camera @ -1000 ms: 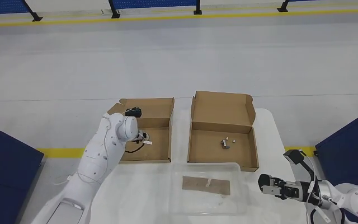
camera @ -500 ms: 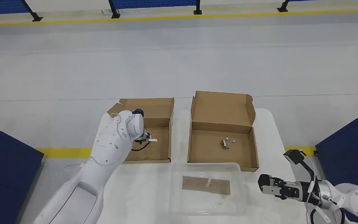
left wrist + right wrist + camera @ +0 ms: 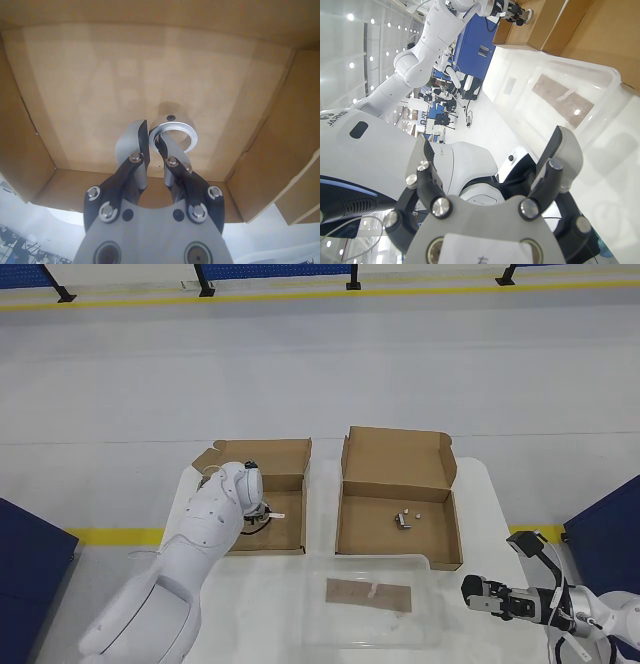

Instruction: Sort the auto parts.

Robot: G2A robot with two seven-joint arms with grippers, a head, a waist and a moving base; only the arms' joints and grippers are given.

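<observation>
Cardboard box (image 3: 160, 62) hems left pincer (image 3: 152, 140) pinching metal ring (image 3: 180, 124); second box (image 3: 370, 534) beside.

Industrial robot hall: grey painted floor (image 3: 300, 374), yellow line (image 3: 300, 294), blue barriers (image 3: 280, 270)

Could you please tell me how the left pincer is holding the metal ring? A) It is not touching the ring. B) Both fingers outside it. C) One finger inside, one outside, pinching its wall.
C: the left wrist view shows the left pincer clamping the wall of the metal ring, one finger in its hole, one outside, over the cardboard box.
</observation>
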